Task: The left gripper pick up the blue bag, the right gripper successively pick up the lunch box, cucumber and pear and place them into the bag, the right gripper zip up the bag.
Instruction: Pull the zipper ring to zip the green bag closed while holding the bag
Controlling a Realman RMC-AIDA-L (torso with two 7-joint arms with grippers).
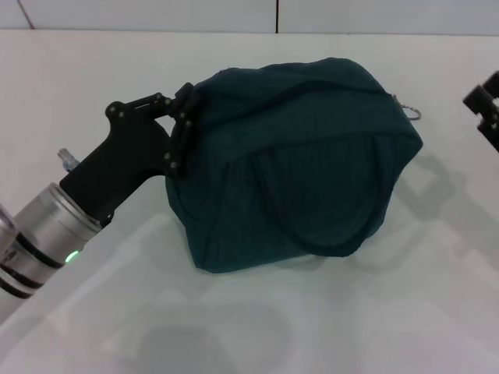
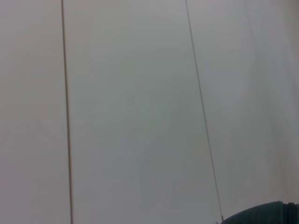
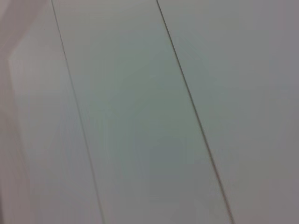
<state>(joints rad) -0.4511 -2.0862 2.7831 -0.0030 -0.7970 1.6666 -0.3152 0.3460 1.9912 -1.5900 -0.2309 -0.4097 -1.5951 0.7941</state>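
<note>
Jaws of the left gripper [image 1: 185, 117] are pinched on the fabric at the 9 o'clock end of the blue bag [image 1: 300, 167], near its upper corner; the linkage bars press against the cloth and the fingertips are partly buried in it. Behind the gripper, a silver cylindrical wrist [image 1: 39, 234] with a lit green ring runs off toward 8 o'clock.

Blue bag: sits at the centre of the head view on a white table [image 1: 312, 327], bulging and closed, with the zipper line running across its top. One loop handle [image 1: 335, 210] lies flat against the near face. A silver ring pull [image 1: 408, 109] projects from the 3 o'clock end, near the top. The left wrist view catches only a sliver of the bag's fabric [image 2: 266, 214] against pale panelled wall [image 2: 140, 102].

Right gripper [image 1: 487, 105]: only a black portion shows at the 3 o'clock edge of the head view, apart from the bag and just beyond the ring pull. Whether its jaws are wide or narrow cannot be told. The right wrist view shows only pale panels with thin seams [image 3: 187, 93].
</note>
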